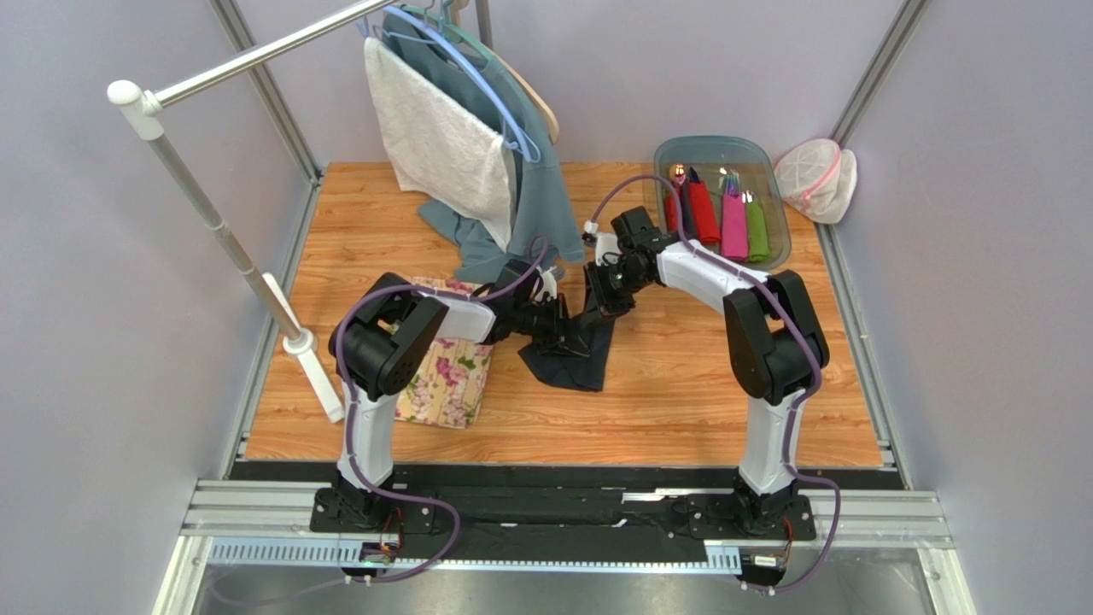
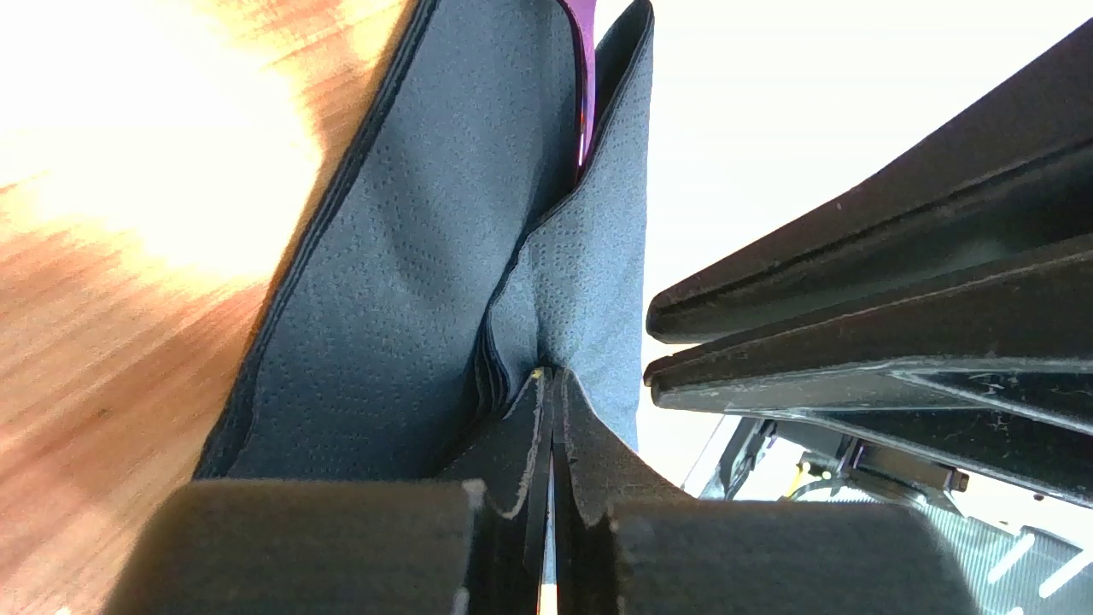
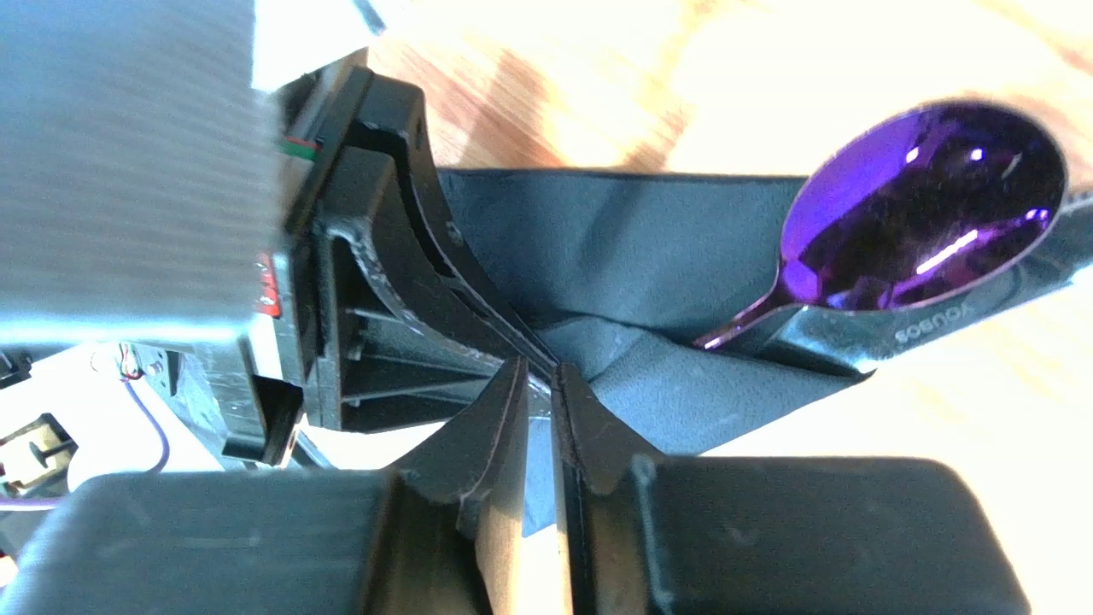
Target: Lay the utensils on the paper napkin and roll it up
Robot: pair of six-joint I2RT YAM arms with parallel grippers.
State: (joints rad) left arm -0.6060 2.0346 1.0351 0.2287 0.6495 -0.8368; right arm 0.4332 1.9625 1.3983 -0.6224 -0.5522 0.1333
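The dark paper napkin [image 1: 574, 361] lies crumpled and partly folded at mid-table, and both grippers meet at its far end. My left gripper [image 1: 562, 318] is shut, pinching a fold of the napkin [image 2: 411, 295] at its tips [image 2: 552, 374]. A purple sliver of the spoon [image 2: 584, 77] shows inside the fold. My right gripper [image 3: 554, 372] has its jaws a narrow gap apart, with the napkin's edge [image 3: 616, 269] in the gap. The purple spoon [image 3: 924, 212] rests in the napkin over a dark glossy utensil [image 3: 926, 329]. The fork is hidden.
A floral cloth mat [image 1: 449, 381] lies left of the napkin under the left arm. A clear bin [image 1: 667, 156] with red, pink and green rolls stands at the back right, beside a white mesh bag [image 1: 817, 177]. A garment rack [image 1: 212, 224] with hanging clothes [image 1: 462, 135] fills the back left.
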